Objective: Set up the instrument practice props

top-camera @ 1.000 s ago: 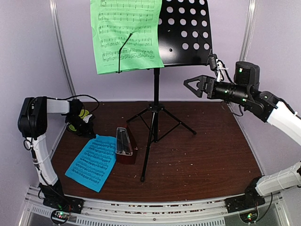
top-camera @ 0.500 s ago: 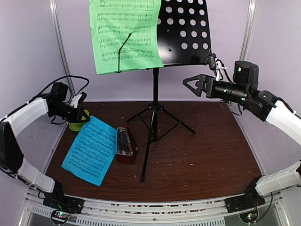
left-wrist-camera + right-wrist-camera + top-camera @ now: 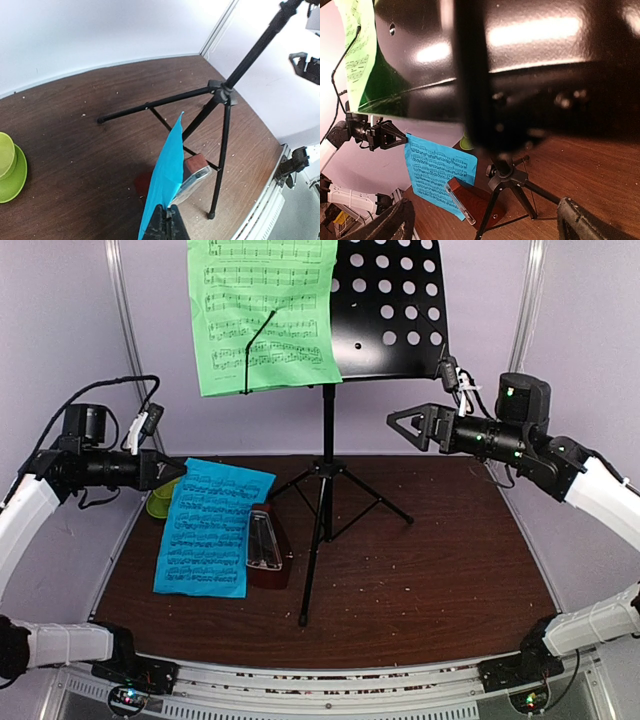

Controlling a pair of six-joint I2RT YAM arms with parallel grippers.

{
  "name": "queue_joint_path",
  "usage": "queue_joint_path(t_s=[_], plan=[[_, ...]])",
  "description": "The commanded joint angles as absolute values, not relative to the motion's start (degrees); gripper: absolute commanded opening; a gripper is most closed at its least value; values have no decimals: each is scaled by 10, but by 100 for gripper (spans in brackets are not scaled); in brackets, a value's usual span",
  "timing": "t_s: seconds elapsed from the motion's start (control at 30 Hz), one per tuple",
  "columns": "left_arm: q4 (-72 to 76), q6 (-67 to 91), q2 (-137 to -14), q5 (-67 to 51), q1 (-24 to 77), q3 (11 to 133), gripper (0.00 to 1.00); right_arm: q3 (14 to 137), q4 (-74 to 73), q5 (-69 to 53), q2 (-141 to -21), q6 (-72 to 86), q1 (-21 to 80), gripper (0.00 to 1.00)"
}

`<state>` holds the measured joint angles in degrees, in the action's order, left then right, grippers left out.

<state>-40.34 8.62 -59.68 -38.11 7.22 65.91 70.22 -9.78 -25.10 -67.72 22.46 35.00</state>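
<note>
The left hand (image 3: 176, 469) is pressed together on the top left corner of the blue sheet (image 3: 212, 528), which hangs from that pinch above the left side of the bench (image 3: 450, 560). The wrist view shows the sheet almost edge-on, rising from between the fingers (image 3: 161, 226). Whether its lower edge touches the wood cannot be told. The sheet's right edge overlaps the metronome (image 3: 266, 548) in the overhead view. The metronome stands upright on the bench just left of the front leg of the music stand (image 3: 325, 500). The stand's tripod is planted near the middle of the bench, and its black punched desk (image 3: 395, 310) is raised high against the back wall. The green sheet (image 3: 262, 315) covers the left half of the desk, with a thin wire page holder (image 3: 258, 348) lying across it. The right half of the desk is bare. The right hand (image 3: 405, 427) hangs in the air just below and to the right of the desk's lower right corner. Its fingers are spread wide and hold nothing. A small green bowl (image 3: 159, 503) sits at the back left of the bench, partly hidden behind the blue sheet.
</note>
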Motion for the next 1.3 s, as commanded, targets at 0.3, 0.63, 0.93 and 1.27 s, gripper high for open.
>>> queue_joint_path(t_s=[0.3, 0.63, 0.93, 1.27], plan=[[-416, 74, -583, -398, 73, 687, 0, 672, -74, -275, -640, 212, 355, 100], [-419, 59, -604, -409, 72, 697, 0, 660, -73, -267, -629, 219, 356, 100], [-461, 71, -608, -500, 87, 762, 0, 664, -70, -293, -647, 214, 363, 100], [-587, 105, -616, -539, 155, 965, 0, 688, -19, -368, -690, 197, 400, 100]])
